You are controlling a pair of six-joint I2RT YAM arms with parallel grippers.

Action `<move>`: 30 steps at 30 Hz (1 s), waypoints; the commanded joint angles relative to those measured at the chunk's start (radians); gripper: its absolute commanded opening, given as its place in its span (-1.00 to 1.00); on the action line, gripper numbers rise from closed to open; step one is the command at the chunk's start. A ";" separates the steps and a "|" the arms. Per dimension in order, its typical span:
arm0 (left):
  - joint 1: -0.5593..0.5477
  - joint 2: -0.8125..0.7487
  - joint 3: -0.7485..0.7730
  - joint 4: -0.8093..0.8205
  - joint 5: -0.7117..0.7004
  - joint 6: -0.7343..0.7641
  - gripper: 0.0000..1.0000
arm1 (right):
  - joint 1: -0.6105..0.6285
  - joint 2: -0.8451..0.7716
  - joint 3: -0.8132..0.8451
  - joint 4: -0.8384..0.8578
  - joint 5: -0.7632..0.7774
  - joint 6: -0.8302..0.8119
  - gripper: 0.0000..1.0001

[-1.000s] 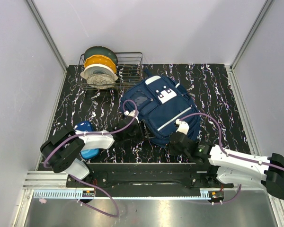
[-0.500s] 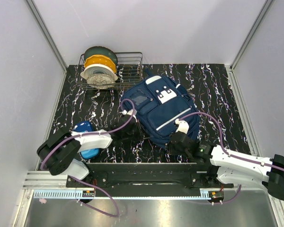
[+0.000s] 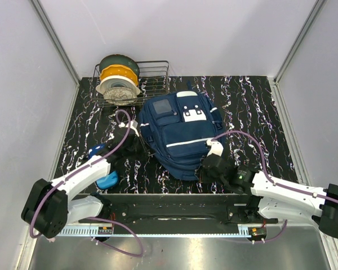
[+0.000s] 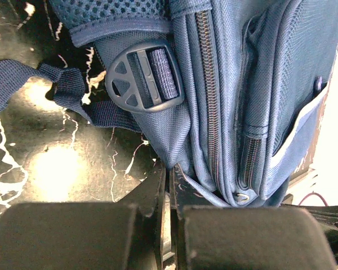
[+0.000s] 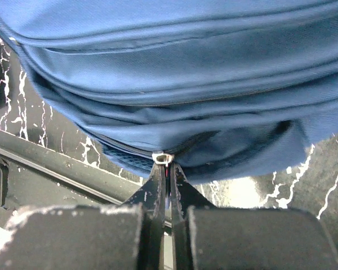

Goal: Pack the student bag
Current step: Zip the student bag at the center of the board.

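L gripper (image 4: 169, 188) fingers were clenched, pads pressed together w/ only a hairline slit btwn them. The tips nipped the fabric seam at the side of the student bag (image 4: 236, 84). R gripper (image 5: 168, 179) was clamped too, its tips closed on a small silvery zip pull (image 5: 162, 157) at the bag's lower edge.

Only the L wrist cam showed side detail:
- a round navy buckle (image 4: 145, 79) w/ webbing threaded through
- a loose strap (image 4: 22, 84) trailing over the desk (image 4: 22, 146)
- a zip track (image 4: 207, 73) running lengthwise
- mesh padding (image 4: 112, 11) at the top

R wrist cam gave stacked blue folds, a strip of desk and a black rail (image 5: 50, 169) at the near edge. Neither wrist cam showed the bag's whole front.

Top cam did show it: white patches (image 3: 192, 115), a grey square pocket (image 3: 165, 107) and a white stripe (image 3: 186, 140). The bag lay face-up about mid-desk, top toward the far edge. L gripper was at its left side, R gripper at its near-right corner.

Top cam also had a wire rack (image 3: 155, 79) at the far-left corner. It held four dishes on edge: green dish (image 3: 119, 62), yellow dish (image 3: 118, 73), white dish, patterned dish. A blue object (image 3: 107, 181) near the left edge lay partly under the L arm, so it couldn't be identified.

Both sets of fingertips were too dark and small in top cam to judge. How much fabric the L tips held was hidden by the pads.
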 commanded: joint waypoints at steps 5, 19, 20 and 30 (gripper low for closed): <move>0.086 -0.096 0.017 -0.005 0.020 0.046 -1.00 | -0.005 -0.048 0.023 -0.315 0.294 0.254 -1.00; 0.086 -0.060 0.063 -0.074 0.089 0.237 0.54 | 0.045 -0.028 0.148 -0.192 0.271 -0.012 -1.00; 0.086 -0.068 0.060 -0.069 0.099 0.227 0.64 | 0.048 -0.019 0.150 -0.183 0.262 -0.015 -1.00; -0.155 -0.243 -0.076 -0.107 -0.079 -0.072 0.76 | 0.051 -0.099 0.024 0.011 0.121 0.082 -1.00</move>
